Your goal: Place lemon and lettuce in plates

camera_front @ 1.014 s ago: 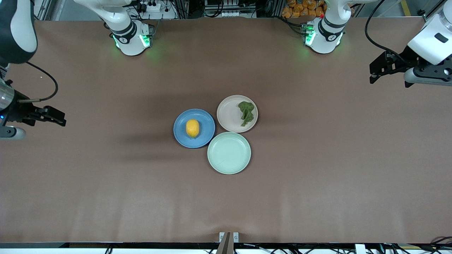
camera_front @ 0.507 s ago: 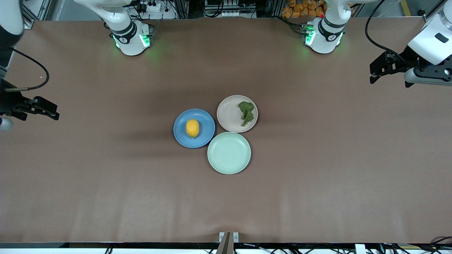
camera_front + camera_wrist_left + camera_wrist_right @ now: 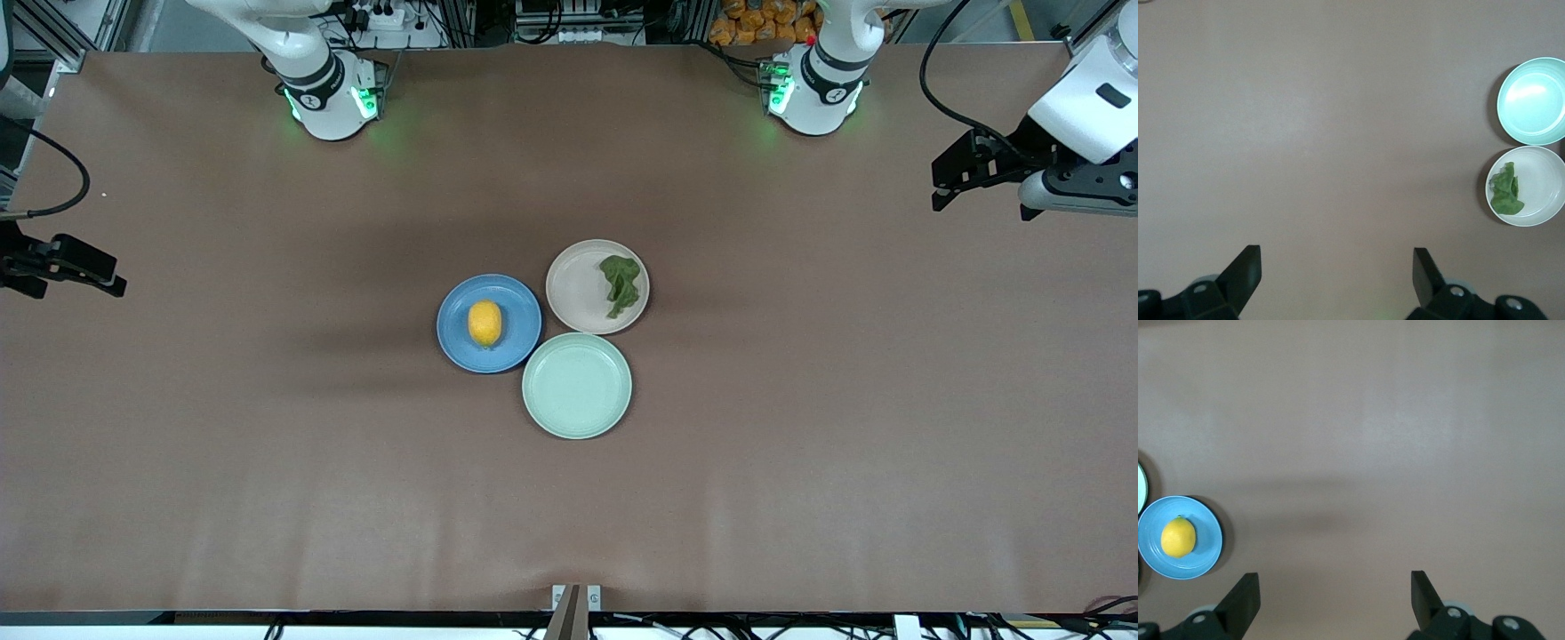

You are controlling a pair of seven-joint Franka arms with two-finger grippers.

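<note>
Lemon (image 3: 484, 323) on the blue plate (image 3: 518, 347), near the middle of the table (image 3: 267, 462); you can see it again in the right wrist view, lying whole on that plate. Lettuce (image 3: 621, 284) rests in the beige-pink plate (image 3: 576, 289), on the part of it toward the left arm's end of the table. These two plates sit just beside each other. You will find a mint-green plate (image 3: 577, 386) nearer to the front camera than both, close against them, with nothing in it.

Your left gripper (image 3: 949, 182) hangs over the left arm's end of the table, well apart from the plates, jaws spread wide and holding nothing. Your right gripper (image 3: 89, 267) hangs over the right arm's end, likewise spread wide and holding nothing. Both wrist views show the two dark fingers apart with bare table between them.
</note>
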